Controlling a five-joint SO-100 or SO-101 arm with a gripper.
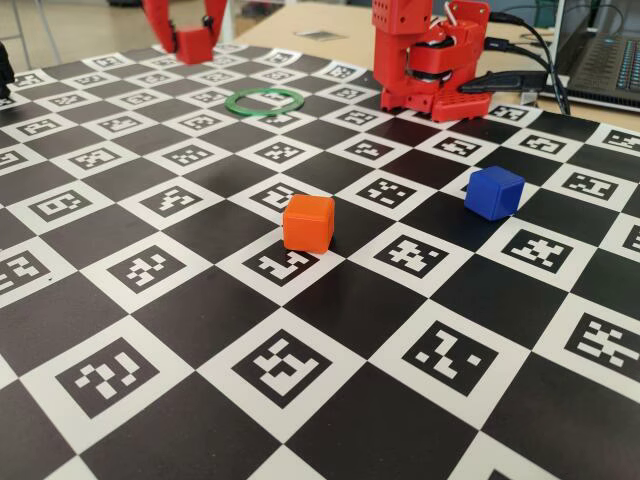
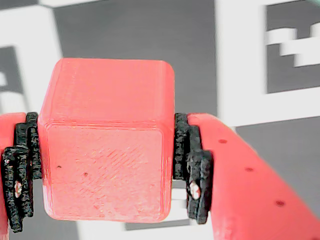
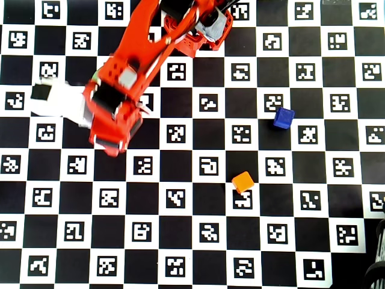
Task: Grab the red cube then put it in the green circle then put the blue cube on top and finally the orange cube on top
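My gripper (image 2: pixel 105 170), its two red plastic jaws lined with black ridged pads (image 2: pixel 187 160), is clamped on the small matte red plastic cube (image 2: pixel 107 145), one pad pressed to each side face in the wrist view. In the fixed view the same gripper (image 1: pixel 193 45) hangs at the far left of the bench (image 1: pixel 330 420), a checkerboard of black squares and white printed markers, with the red cube (image 1: pixel 193 44) between its fingers, low over the board; whether it touches I cannot tell. The thin flat green ring (image 1: pixel 264 100) lies just right of it and a little nearer, its centre open. The bright orange plastic cube (image 1: pixel 308 222) sits near the middle of the bench, the royal blue plastic cube (image 1: pixel 494 191) to its right, well apart from the ring. From overhead my arm (image 3: pixel 129 72) hides both ring and red cube. My judgement: the risk lies in the set-down. The ring is about twice as wide as a cube, but a misalignment could still land the cube on its rim, leaving it tilted or pushing the ring aside, and spoil the base for the stack.
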